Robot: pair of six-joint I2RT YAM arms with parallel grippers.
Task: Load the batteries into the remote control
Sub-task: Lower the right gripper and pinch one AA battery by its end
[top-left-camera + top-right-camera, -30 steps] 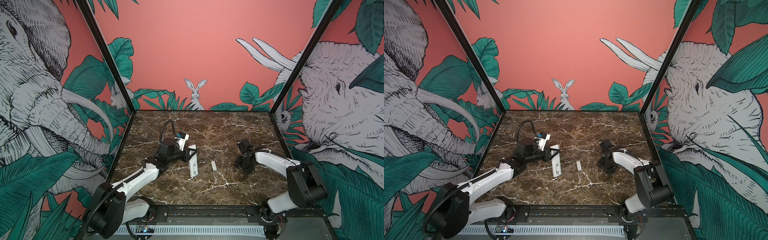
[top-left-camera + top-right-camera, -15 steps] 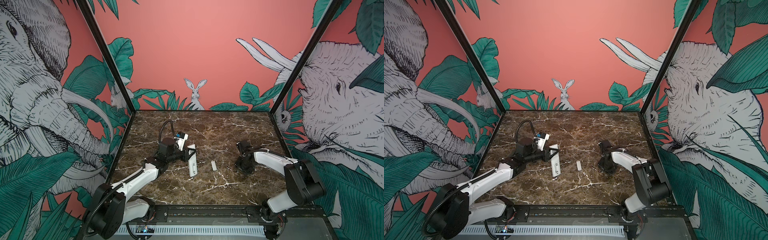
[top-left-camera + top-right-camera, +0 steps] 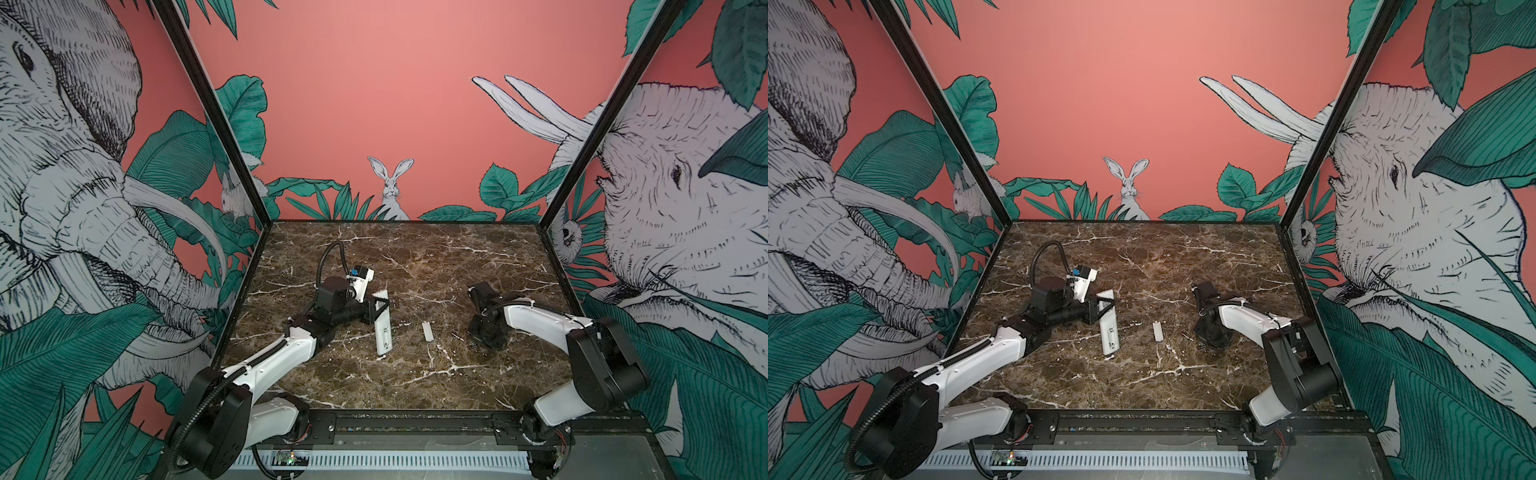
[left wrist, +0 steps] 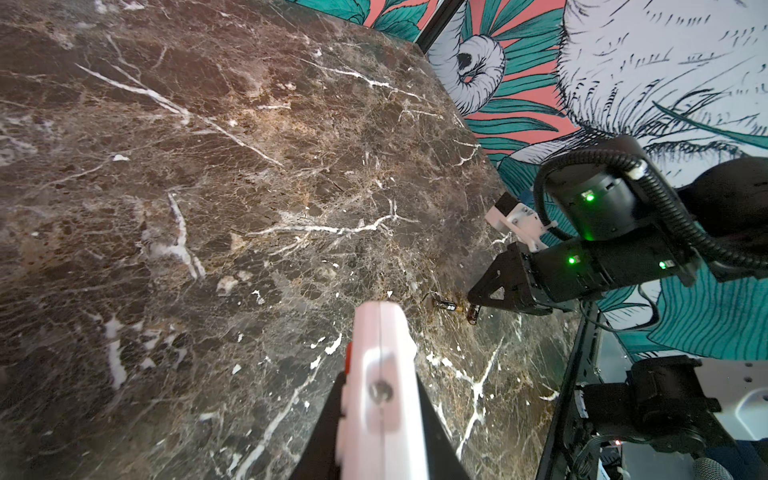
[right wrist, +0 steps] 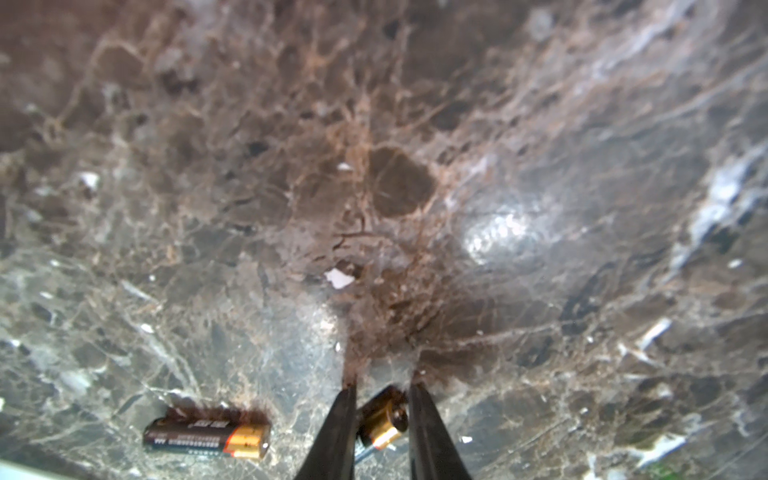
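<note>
On the veined brown marble worktop, the left pincer clamps the slim white plastic remote control left of centre; nearer the right edge the right pincer straddles one black-and-copper cylindrical battery, grip unclear, its twin free beside.

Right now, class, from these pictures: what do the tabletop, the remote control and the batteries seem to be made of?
Tabletop: polished brown marble or a marble-look slab; white veins, glare. Remote control: smooth white plastic, probably; moulded seam. Batteries: likely metal cells in glossy black-and-copper printed wrap.
</note>
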